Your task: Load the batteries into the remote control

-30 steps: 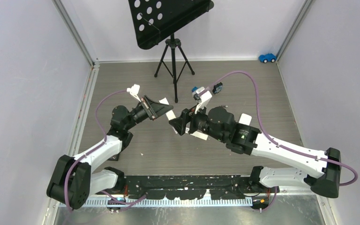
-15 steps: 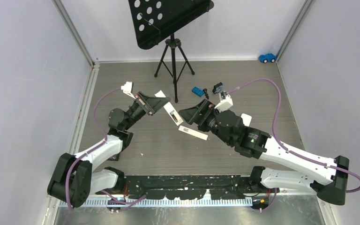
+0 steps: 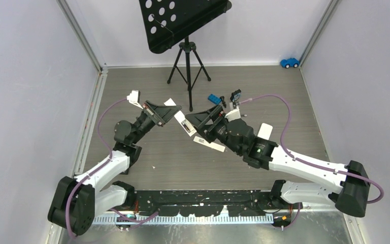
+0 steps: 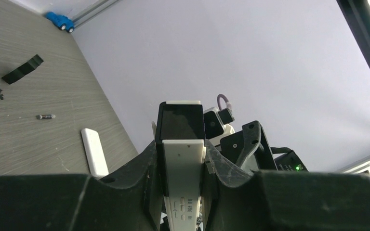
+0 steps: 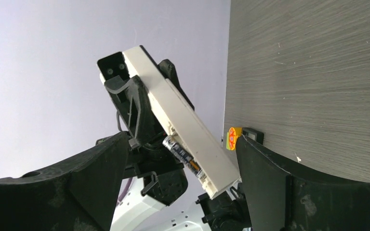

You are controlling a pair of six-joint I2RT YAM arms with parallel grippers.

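My left gripper (image 3: 177,117) is shut on a white remote (image 3: 185,125) and holds it tilted above the floor; the remote also shows between the fingers in the left wrist view (image 4: 183,159). In the right wrist view the remote's (image 5: 173,113) open compartment faces me, with a dark battery (image 5: 183,154) lying in it. My right gripper (image 3: 201,120) is open, and its jaws straddle the remote's end (image 5: 182,144) without touching it. A loose grey battery (image 4: 45,116) lies on the floor.
A flat white piece (image 3: 208,144) lies under the right gripper, another (image 3: 265,130) by the right arm. A blue brick (image 3: 214,98), a black-and-blue block (image 3: 235,94), a music stand tripod (image 3: 188,61) and a blue toy car (image 3: 289,62) stand farther back.
My right gripper stayed at about the same height by the remote's end. My left arm swung the remote slightly back and left.
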